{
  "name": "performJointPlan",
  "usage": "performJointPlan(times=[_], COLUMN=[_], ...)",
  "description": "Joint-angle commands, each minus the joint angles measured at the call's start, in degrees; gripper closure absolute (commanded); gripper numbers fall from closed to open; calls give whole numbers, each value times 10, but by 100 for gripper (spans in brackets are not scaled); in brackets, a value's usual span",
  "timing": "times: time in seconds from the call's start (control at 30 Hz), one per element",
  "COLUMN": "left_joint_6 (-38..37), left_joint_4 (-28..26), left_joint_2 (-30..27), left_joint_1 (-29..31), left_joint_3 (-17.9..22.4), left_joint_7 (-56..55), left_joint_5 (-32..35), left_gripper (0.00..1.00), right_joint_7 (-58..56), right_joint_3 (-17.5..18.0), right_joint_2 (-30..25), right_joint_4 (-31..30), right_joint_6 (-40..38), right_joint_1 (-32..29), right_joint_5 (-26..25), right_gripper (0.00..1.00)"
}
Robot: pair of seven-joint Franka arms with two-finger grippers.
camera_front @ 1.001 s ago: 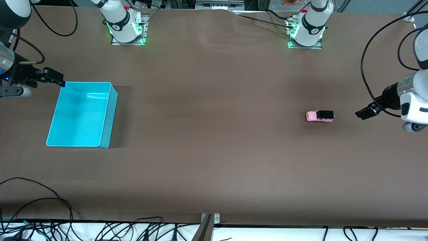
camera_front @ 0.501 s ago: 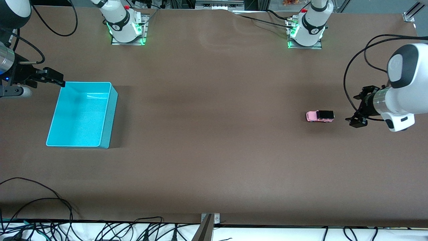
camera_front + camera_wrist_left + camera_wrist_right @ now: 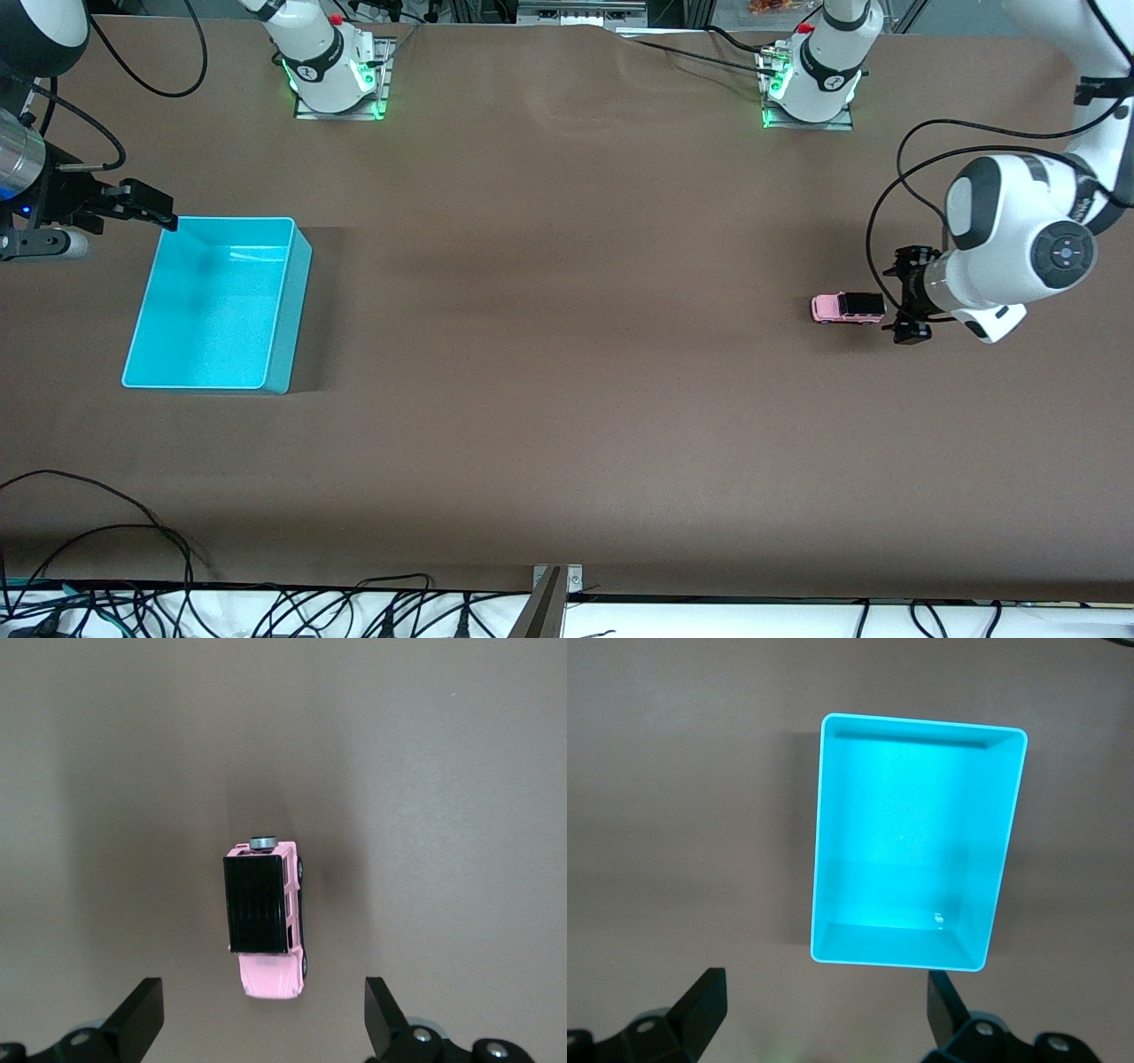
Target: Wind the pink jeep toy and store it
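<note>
pink jeep toy point(image 3: 264, 920) on table point(image 3: 461, 771); left gripper point(image 3: 263, 1028) fingers spread wide

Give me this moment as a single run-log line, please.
left gripper: open, beside pink jeep toy | right gripper: open, waiting by cyan bin | jeep: on table

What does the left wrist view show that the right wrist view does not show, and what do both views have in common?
Only the left wrist view shows the pink jeep toy, standing on its wheels on the table, black roof up, not yet gripped. Only the right wrist view shows the cyan bin, which has nothing in it. Both share the brown table and an open claw with two dark fingertips: the left claw over the jeep, the right claw over the table beside the bin.
</note>
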Motion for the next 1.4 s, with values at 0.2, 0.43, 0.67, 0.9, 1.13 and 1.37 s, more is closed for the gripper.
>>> performJointPlan(times=[0.2, 0.43, 0.67, 0.9, 1.13, 1.37], left_joint_6=[121, 168, 204, 212, 213, 221], left_joint_4=[-98, -117, -117, -125, -126, -126], left_joint_2=[-11, 8, 33, 35, 37, 41], left_joint_1=[6, 9, 16, 16, 14, 15], left_joint_3=[0, 0, 0, 0, -1, -1], left_joint_7=[-38, -46, -55, -55, -56, -55], left_joint_5=[13, 13, 13, 13, 13, 13], left_gripper=[0, 0, 0, 0, 5, 16], right_joint_7=[-5, -5, -5, -5, -5, -5], right_joint_3=[-3, -3, -3, -3, -3, -3], right_joint_2=[1, 1, 1, 1, 1, 1], right_joint_4=[8, 8, 9, 9, 9, 9], right_joint_6=[-5, -4, 0, -1, -3, -4], right_joint_1=[-1, 0, -1, -1, 0, -1], right_joint_5=[-2, -2, -2, -2, -2, -2], right_gripper=[0, 0, 0, 0, 0, 0])
